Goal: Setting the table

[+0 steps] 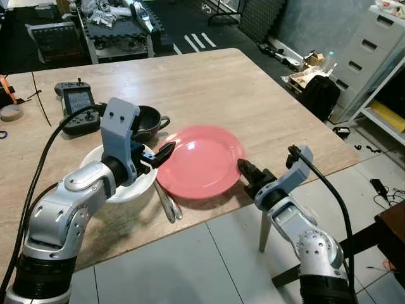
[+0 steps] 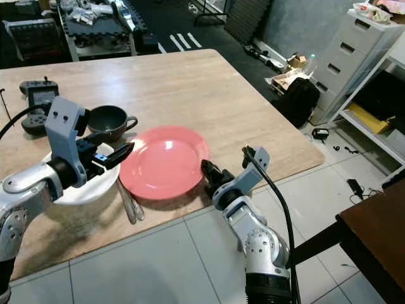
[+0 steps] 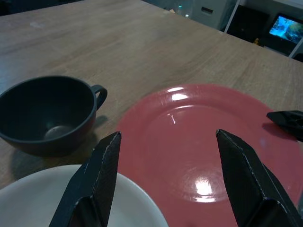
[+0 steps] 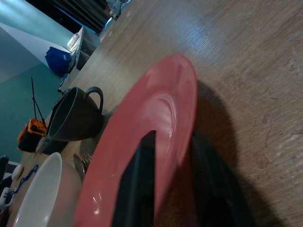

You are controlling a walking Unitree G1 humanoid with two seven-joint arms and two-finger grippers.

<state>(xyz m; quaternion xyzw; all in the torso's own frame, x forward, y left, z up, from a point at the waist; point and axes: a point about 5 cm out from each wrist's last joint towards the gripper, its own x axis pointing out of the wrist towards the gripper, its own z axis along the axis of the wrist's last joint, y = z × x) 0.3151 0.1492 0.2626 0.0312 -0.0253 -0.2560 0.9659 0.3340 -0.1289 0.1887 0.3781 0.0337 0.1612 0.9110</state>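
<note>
Two grippers, right [image 1: 243, 168] pinching one red plate [image 1: 201, 159]; one white bowl [image 1: 130, 188], one black cup [image 1: 147, 121]

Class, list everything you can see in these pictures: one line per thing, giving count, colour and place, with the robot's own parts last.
Table: one, light wood, before the robot.
Plate: one, red, near table edge.
Bowl: one, white, left of plate.
Cup: one, black, behind bowl.
Cutlery: silver, count unclear, between bowl and plate.
Controller: one, dark, far left of table.
Tape roll: one, tan, table's left edge.
Backpack: one, black, floor at right.
Left gripper: open, over plate's left rim.
Right gripper: shut on plate's right rim.
</note>
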